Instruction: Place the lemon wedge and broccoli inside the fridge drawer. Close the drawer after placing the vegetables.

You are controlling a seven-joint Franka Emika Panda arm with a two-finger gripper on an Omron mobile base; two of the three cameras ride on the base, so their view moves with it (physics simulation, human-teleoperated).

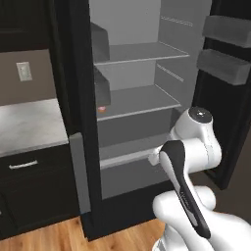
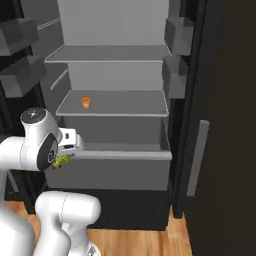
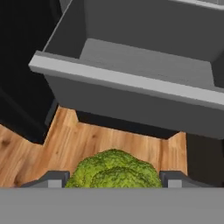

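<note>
the fridge (image 2: 115,30) was seen standing open, its grey shelves (image 2: 112,102) bare apart from a small orange cup-like object (image 2: 86,102) on the middle one. translucent grey door bins (image 1: 223,66) were mounted on the opened door. below the shelves the fridge drawer (image 3: 127,81) was pulled out, and its interior was seen from the hand view as plain grey, with nothing visible on the part of its floor that showed. a strip of wooden floor (image 3: 109,140) was visible under and in front of the drawer. the gripper (image 3: 114,179) was held in front of the drawer's front panel, toward its left end as viewed from the right base camera. the broccoli (image 3: 114,170) was gripped between the two fingers, which were spread fairly wide around its bumpy green head, with the floor below it. a little of the green floret was also visible beside the white wrist in the right base view.
</note>
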